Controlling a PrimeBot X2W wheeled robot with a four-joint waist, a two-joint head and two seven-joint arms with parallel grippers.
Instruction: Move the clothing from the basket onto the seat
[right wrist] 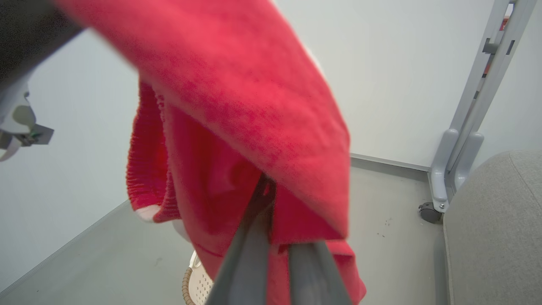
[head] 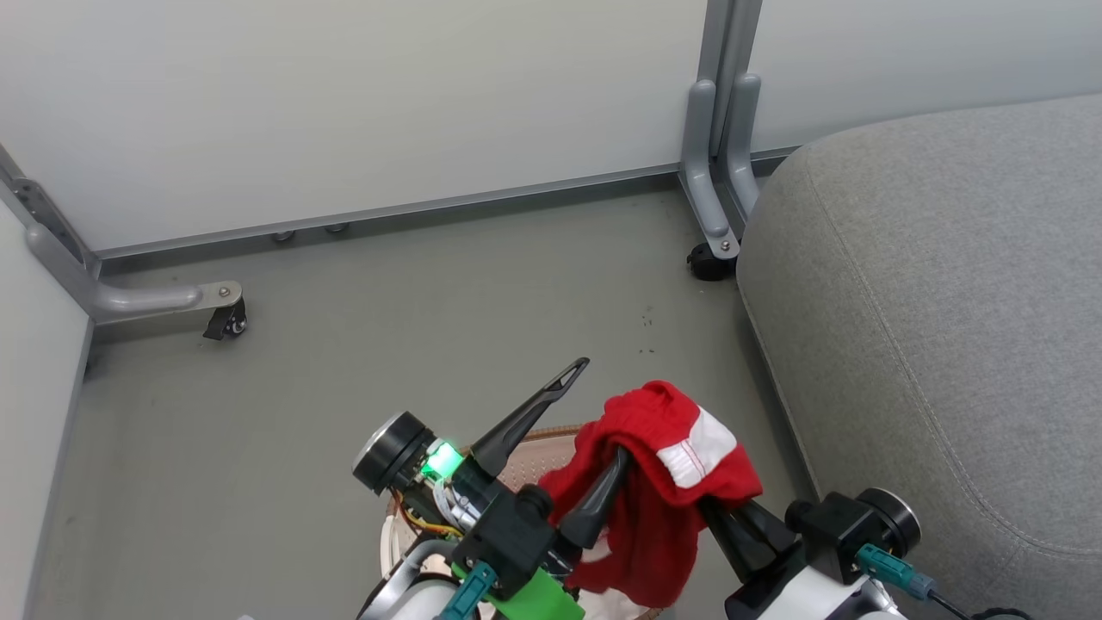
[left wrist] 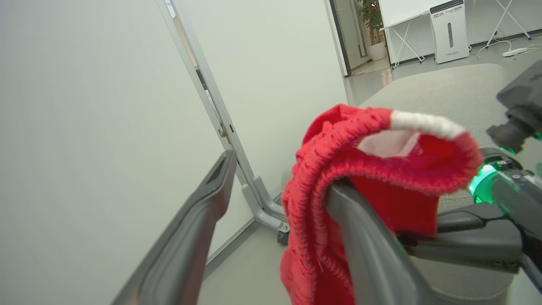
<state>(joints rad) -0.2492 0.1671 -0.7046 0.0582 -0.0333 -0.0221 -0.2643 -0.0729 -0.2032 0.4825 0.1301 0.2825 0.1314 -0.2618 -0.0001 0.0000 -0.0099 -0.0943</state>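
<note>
Carry the clothing (head: 654, 465) high enough that its hanging tail clears the basket (right wrist: 199, 281) below the fingers, then on to the seat (head: 930, 327) beyond the right ones. The right fingers (right wrist: 258, 220) are pinched shut on the fabric, which drapes over and past their tips. The left fingers (head: 555, 392) stand wide apart. The cloth hangs over the one nearer the right arm, and the other is bare. That draped finger probably ought to slip out from under the fold, or it may drag the cloth back.
</note>
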